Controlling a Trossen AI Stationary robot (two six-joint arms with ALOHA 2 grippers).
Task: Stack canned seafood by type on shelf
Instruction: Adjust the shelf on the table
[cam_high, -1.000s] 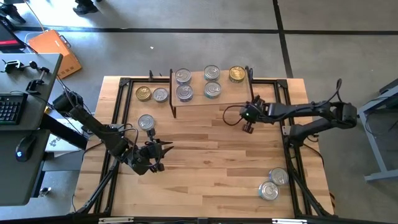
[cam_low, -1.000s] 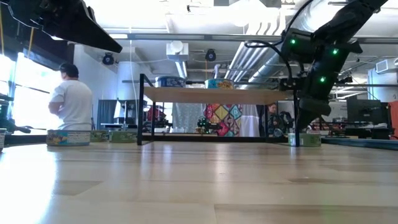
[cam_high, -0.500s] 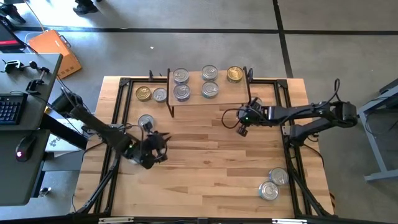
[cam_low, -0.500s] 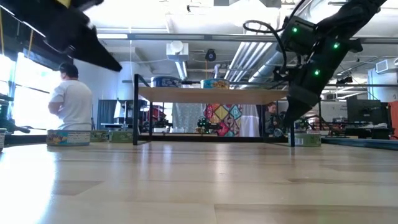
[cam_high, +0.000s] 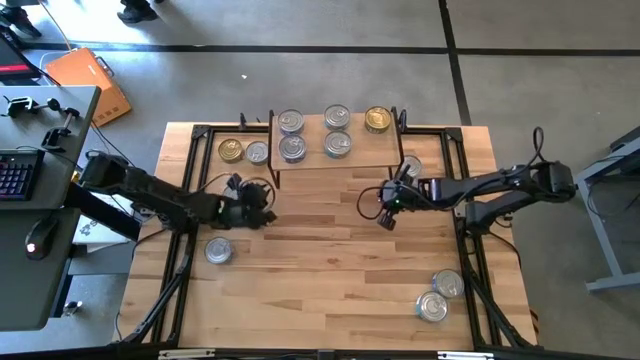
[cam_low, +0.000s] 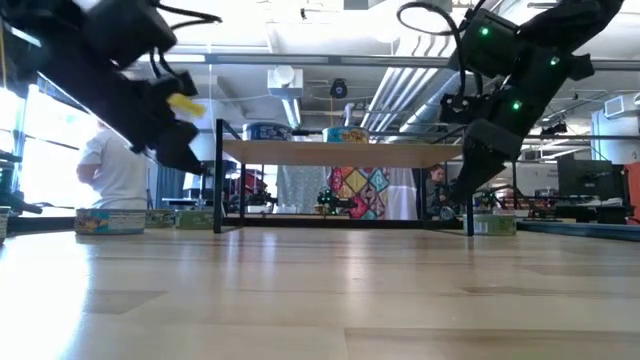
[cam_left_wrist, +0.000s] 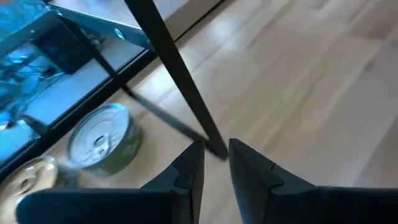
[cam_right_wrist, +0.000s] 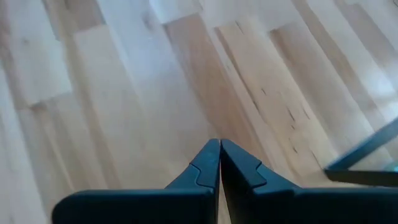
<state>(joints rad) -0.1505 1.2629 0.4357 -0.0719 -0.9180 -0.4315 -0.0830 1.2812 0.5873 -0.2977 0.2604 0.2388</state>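
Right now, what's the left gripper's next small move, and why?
Probably open the left gripper wider, then ease toward the silver tin past the shelf leg: its fingers stand barely apart, empty. Right gripper is moving, shut.

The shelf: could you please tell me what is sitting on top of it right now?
Five tins rest on the shelf: four silver-lidded ones and a gold-lidded one. Whatever is beneath the board is hidden from above.
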